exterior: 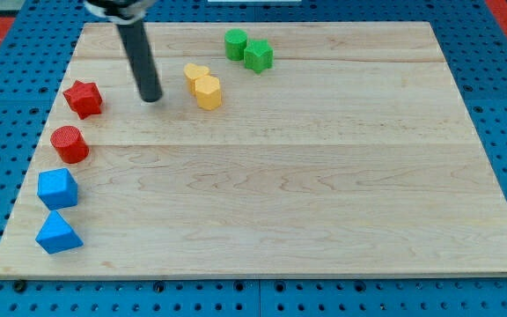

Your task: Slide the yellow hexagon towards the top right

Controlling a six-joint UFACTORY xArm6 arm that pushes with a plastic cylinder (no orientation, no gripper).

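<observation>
The yellow hexagon (208, 92) lies in the upper middle-left of the wooden board (324, 176). A second yellow block, heart-like in shape (195, 74), touches it at its upper left. My tip (150, 97) rests on the board to the left of the yellow hexagon, with a clear gap between them. The dark rod rises from the tip towards the view's top.
A green cylinder (235, 44) and a green star-like block (258, 55) sit up and to the right of the yellow pair. A red star (83, 98), a red cylinder (69, 143), a blue cube-like block (57, 187) and a blue triangle (57, 234) line the left edge.
</observation>
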